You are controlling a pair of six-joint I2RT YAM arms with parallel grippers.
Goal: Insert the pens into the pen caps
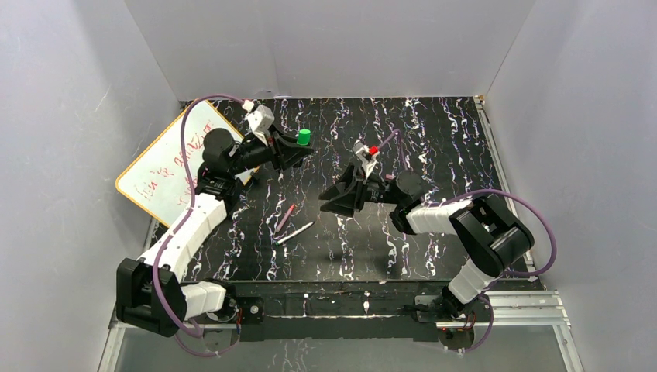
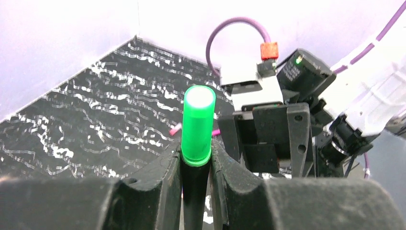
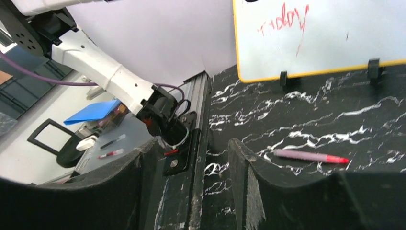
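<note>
My left gripper (image 1: 297, 147) (image 2: 196, 153) is shut on the thick black pen (image 2: 194, 191), held upright above the table's back left. The green pen cap (image 1: 304, 137) (image 2: 197, 124) sits on that pen's top end. My right gripper (image 1: 329, 203) (image 3: 191, 158) hangs open near the table's middle, nothing between its fingers. The slim magenta pen (image 1: 284, 218) (image 3: 311, 156) and the white-grey pen (image 1: 296, 232) lie on the mat between the arms. In the left wrist view a pale pink cap (image 2: 175, 129) and a magenta cap (image 2: 216, 132) lie on the mat behind the green cap.
A yellow-rimmed whiteboard (image 1: 166, 167) (image 3: 321, 38) with red writing leans at the left edge of the black marbled mat (image 1: 434, 132). White walls close in the back and both sides. A metal rail (image 1: 511, 306) runs along the near edge.
</note>
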